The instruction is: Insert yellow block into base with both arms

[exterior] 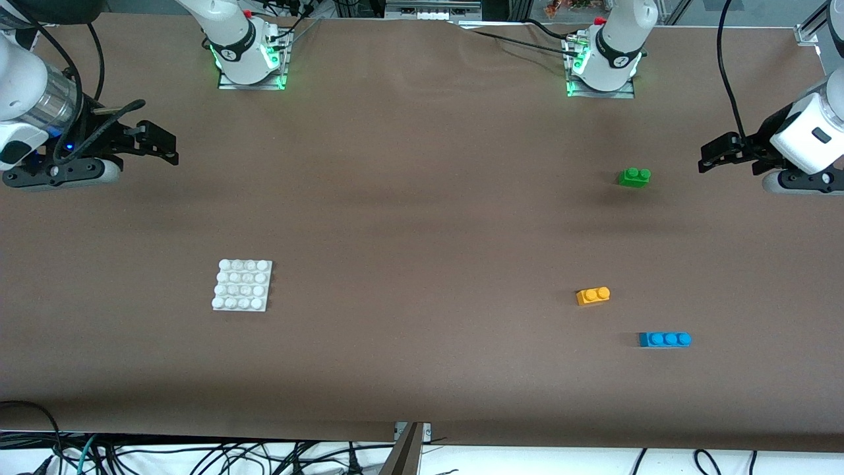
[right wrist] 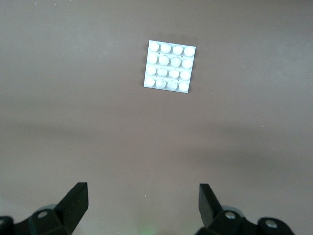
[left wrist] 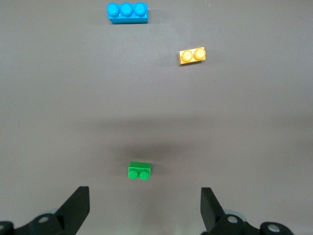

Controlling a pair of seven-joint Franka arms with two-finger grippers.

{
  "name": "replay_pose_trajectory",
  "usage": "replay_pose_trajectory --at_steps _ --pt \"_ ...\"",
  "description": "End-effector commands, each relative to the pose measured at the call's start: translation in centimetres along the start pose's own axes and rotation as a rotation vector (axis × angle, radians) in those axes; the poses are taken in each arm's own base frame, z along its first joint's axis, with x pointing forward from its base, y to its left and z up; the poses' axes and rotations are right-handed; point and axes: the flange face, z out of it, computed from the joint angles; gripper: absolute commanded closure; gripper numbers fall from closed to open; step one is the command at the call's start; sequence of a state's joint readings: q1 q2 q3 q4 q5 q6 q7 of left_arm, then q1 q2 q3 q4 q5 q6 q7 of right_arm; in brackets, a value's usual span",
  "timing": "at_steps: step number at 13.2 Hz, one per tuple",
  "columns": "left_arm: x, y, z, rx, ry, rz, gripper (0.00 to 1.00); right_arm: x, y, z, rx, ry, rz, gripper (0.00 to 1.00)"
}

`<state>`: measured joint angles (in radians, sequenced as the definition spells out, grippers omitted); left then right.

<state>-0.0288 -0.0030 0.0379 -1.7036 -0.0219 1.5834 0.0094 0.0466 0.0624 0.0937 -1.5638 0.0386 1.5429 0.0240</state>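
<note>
High front camera faces both robot bases; each wrist camera looks down on the counter (exterior: 422, 218) — sharing bricks or plate with it.

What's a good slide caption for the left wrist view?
Open left claw above green brick; yellow block and blue brick lie apart.

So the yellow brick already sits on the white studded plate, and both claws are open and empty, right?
Not quite. The front view shows the yellow block lying on the table, well apart from the base, toward the left arm's end. The left gripper and right gripper are indeed open and empty.
</note>
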Motion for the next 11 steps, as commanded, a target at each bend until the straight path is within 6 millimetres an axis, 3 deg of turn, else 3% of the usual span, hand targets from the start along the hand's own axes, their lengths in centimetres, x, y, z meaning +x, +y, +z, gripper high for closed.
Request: replay_pose_trajectory --at_steps 1,11 --pt "-0.22 -0.09 -0.44 0.017 -0.003 0.023 0.0 -0.07 -0.65 -0.37 -0.009 -0.015 0.009 0.0" --pt "-0.22 -0.08 -0.44 0.016 -0.003 0.023 0.0 -0.2 -0.31 -0.15 -0.023 -0.033 0.005 0.0"
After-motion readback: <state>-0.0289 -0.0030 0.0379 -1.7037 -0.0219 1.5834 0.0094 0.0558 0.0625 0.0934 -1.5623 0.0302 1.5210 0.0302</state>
